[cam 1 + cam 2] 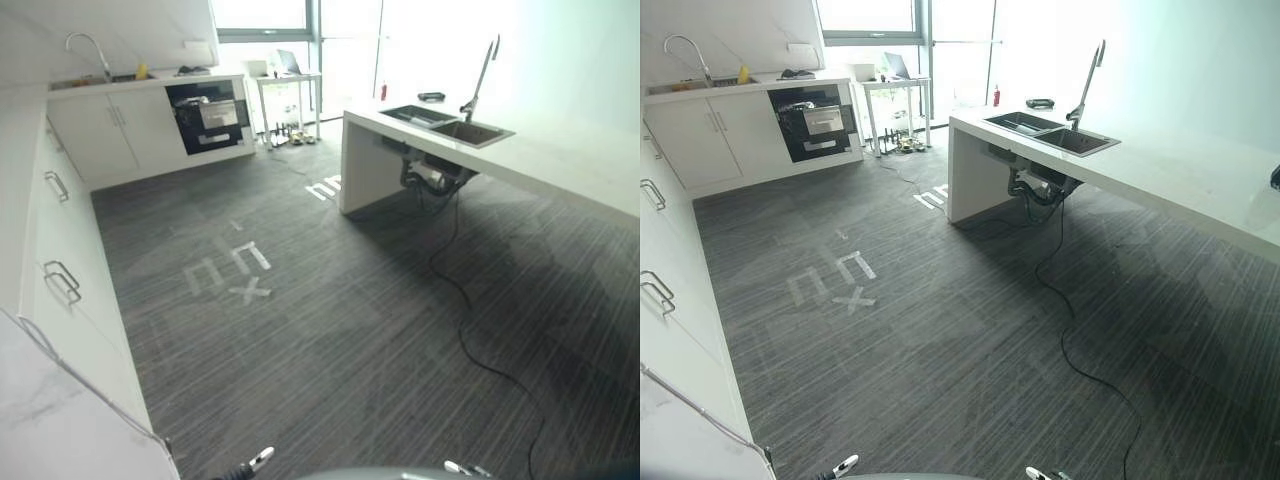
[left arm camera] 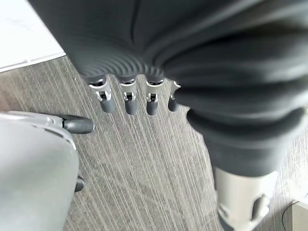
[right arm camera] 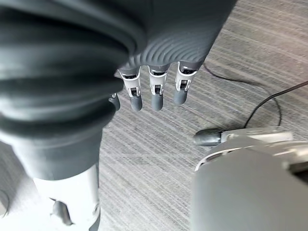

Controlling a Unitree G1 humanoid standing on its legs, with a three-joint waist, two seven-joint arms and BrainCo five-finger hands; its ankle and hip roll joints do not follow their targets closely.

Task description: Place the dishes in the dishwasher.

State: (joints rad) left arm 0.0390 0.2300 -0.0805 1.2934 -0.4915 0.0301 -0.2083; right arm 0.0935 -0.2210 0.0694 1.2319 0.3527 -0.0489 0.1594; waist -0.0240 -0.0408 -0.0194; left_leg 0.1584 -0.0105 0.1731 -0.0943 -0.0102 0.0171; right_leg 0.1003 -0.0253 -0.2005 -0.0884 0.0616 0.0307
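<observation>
The dishwasher is a dark unit built into the white cabinets along the far wall, with its front shut. I cannot make out any dishes. My left hand hangs over the grey striped floor, fingers straight and relaxed, holding nothing. My right hand hangs the same way over the floor, open and empty. Both hands are far from the dishwasher.
A white island counter with a double sink and tall tap stands at right, a small dark item on it. White drawers line the left side. A black cable trails across the floor from the island. White tape marks lie mid-floor.
</observation>
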